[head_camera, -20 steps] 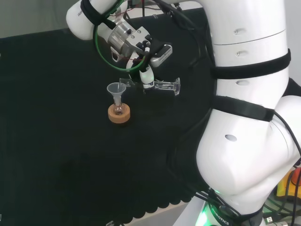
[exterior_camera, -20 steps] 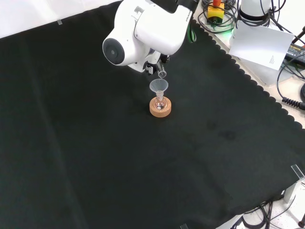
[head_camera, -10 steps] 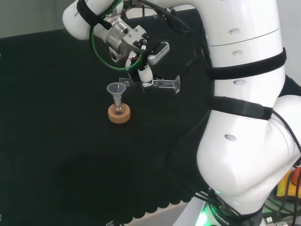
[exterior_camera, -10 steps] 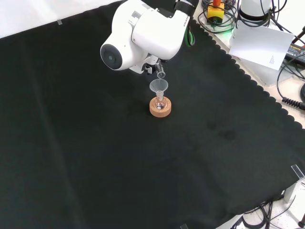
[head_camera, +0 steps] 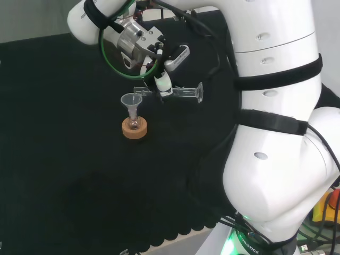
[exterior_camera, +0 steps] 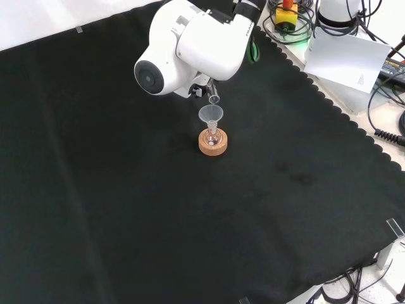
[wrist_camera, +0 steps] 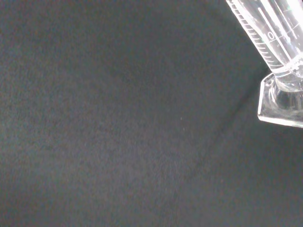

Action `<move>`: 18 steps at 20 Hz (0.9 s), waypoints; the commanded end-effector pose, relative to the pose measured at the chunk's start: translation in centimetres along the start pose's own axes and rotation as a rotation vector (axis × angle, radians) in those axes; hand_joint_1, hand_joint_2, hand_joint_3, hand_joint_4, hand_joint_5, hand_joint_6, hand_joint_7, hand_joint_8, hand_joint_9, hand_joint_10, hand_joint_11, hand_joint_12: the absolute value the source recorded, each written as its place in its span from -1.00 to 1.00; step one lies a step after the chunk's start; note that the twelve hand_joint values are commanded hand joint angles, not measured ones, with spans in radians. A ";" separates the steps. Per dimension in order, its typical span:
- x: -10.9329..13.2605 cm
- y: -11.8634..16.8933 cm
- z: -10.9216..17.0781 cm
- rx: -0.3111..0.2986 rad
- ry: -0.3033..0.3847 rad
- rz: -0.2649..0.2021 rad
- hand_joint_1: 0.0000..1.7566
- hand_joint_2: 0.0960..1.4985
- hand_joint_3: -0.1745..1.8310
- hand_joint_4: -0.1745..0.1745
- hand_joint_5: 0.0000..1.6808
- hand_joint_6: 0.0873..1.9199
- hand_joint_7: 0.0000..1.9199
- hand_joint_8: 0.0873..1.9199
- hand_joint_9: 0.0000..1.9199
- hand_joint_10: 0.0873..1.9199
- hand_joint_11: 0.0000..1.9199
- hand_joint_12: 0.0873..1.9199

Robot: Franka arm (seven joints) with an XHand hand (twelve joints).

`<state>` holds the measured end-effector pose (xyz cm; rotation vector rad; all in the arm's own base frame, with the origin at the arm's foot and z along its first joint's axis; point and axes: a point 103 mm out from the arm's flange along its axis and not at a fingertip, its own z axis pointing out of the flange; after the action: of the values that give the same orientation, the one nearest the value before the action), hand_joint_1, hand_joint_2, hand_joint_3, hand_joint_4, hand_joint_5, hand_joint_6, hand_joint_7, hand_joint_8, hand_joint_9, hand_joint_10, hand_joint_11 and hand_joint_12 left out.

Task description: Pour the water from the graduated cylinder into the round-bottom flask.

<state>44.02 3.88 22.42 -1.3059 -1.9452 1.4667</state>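
My hand point(head_camera: 164, 85) grips the graduated cylinder point(head_camera: 178, 94) sideways over the funnel point(head_camera: 131, 100); a drifting spout risks spilling past the flask point(head_camera: 134, 124).

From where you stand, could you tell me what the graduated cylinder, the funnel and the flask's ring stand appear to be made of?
Graduated cylinder: clear glass or plastic, glossy, with printed marks; I cannot tell which. Funnel: translucent, probably plastic. Ring stand: tan, matte and grainy, likely cork.
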 end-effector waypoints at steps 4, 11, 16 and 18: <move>0.2 -0.1 -0.1 0.053 -0.008 0.019 0.42 0.50 -0.83 -1.00 0.08 0.12 -0.02 0.11 0.47 -1.00 0.24 -0.23; 0.1 -0.2 -0.2 0.087 -0.008 0.037 0.42 0.50 -0.83 -1.00 0.08 0.11 -0.02 0.10 0.47 -1.00 0.24 -0.23; 0.1 -0.2 -0.2 0.099 -0.011 0.042 0.42 0.50 -0.83 -1.00 0.08 0.11 -0.02 0.10 0.47 -1.00 0.24 -0.23; 0.1 -0.3 -0.3 0.101 -0.012 0.043 0.42 0.50 -0.83 -1.00 0.08 0.11 -0.02 0.10 0.47 -1.00 0.24 -0.23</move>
<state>44.04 4.10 22.66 -1.3049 -1.8407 1.5679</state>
